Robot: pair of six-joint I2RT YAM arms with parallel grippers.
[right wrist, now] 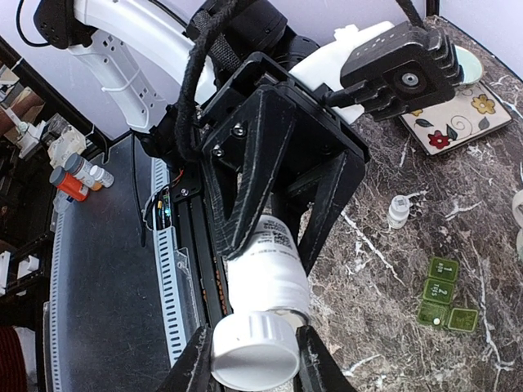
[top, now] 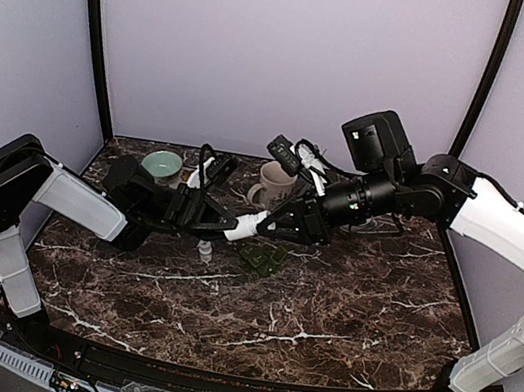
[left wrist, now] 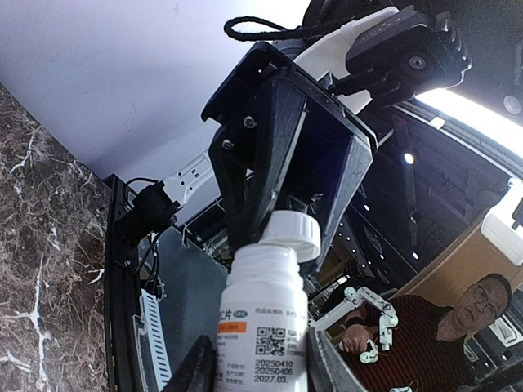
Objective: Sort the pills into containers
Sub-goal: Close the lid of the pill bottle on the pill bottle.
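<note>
The left gripper (left wrist: 261,367) is clamped on the body of a white pill bottle (right wrist: 265,273), a finger pressing each side of its printed label. The right gripper (right wrist: 253,371) faces it head-on, fingers closed around the bottle's ribbed white screw cap (left wrist: 292,234). The bottle is held in the air above the middle of the dark marble table (top: 341,322), not resting on it. Its long axis lies roughly level, running straight from one gripper to the other, base toward the left arm and neck toward the right arm. Neither arm is nearer, since one already holds it and the other its cap. The cap is already unscrewed and off the bottle's neck.

On the table just below the two grippers stands one small white vial (right wrist: 398,211). Near it lies one green pill organizer (right wrist: 445,292) showing four square cells. One of them holds a small white speck, possibly a pill.

Farther back stand a teal-lined bowl (top: 163,165) on the left and a beige mug (top: 274,186) to its right. There is also one flower-patterned tile (right wrist: 458,114).
</note>
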